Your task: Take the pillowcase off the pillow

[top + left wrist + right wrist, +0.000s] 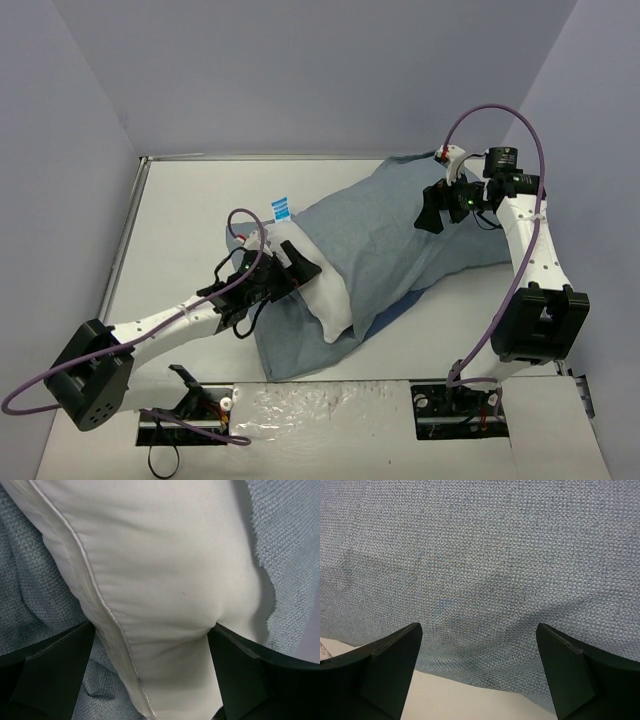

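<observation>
Both claws work opposite ends: our left claw [152,645] pinches the pillow [165,580] to anchor it, while our right claw [479,650], apart, probably hovers over the pillowcase [480,555] on the counter [180,230].

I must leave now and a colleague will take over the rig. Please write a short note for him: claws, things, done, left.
Left claw: fingers straddle the pillow end, pinching it.
Right claw: open over the pillowcase, at its far right end, holding nothing.
Things: pillowcase lies diagonally across the table; only the pillow's white end sticks out at its lower left.
Done: pillow end exposed.
Left: grip the fabric and pull the two apart.
</observation>
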You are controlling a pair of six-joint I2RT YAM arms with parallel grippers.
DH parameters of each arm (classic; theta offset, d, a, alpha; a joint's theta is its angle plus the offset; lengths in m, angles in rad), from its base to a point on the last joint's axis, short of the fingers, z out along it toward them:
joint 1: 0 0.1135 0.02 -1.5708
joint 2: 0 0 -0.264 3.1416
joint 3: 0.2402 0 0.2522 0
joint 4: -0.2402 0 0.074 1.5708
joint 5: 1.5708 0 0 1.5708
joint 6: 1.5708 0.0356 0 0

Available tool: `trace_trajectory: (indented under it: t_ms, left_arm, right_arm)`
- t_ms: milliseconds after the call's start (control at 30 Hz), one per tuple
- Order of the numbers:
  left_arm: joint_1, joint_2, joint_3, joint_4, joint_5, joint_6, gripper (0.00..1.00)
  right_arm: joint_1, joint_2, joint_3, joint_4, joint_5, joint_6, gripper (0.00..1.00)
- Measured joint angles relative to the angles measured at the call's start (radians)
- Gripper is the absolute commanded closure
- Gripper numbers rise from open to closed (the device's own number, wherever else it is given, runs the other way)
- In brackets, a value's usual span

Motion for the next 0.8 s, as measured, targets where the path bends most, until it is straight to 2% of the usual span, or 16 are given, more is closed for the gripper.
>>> trace_trajectory:
  t_ms: [133,333,367,433,467,567,600,667,700,767,800]
  left_arm:
    - [0.040,0.017,-0.016,0.068,0.024,0.011,0.06]
    - [0.082,0.167,-0.016,0.252,0.069,0.007,0.00]
    - [0.085,0.189,-0.016,0.277,0.075,0.001,0.08]
    - [0.089,0.230,-0.016,0.330,0.088,-0.017,0.16]
    - [0.091,0.245,-0.017,0.355,0.093,-0.022,0.27]
    - [0.102,0.263,-0.027,0.415,0.108,-0.045,0.44]
    - [0.110,0.262,-0.034,0.430,0.117,-0.050,0.54]
    - [0.132,0.256,-0.041,0.440,0.134,-0.061,0.67]
    - [0.146,0.248,-0.044,0.439,0.143,-0.062,0.81]
    - [0.185,0.215,-0.046,0.419,0.158,-0.060,0.97]
    - [0.211,0.190,-0.046,0.400,0.167,-0.054,0.98]
  right_arm:
    - [0.000,0.000,0.000,-0.005,0.003,-0.009,0.07]
    - [0.000,0.001,-0.002,-0.010,0.008,-0.020,0.07]
    - [0.000,0.001,-0.003,-0.011,0.010,-0.022,0.07]
    - [0.000,0.001,-0.003,-0.012,0.011,-0.024,0.07]
    - [0.000,0.001,-0.003,-0.013,0.012,-0.025,0.07]
    - [0.000,0.001,-0.003,-0.015,0.011,-0.025,0.07]
    - [0.000,0.001,-0.003,-0.016,0.011,-0.025,0.08]
    - [0.000,0.001,-0.002,-0.016,0.010,-0.025,0.08]
    - [0.000,0.001,-0.002,-0.016,0.009,-0.024,0.08]
    - [0.000,0.002,0.006,-0.018,0.002,-0.021,0.08]
    - [0.000,0.004,0.016,-0.021,-0.001,-0.019,0.08]
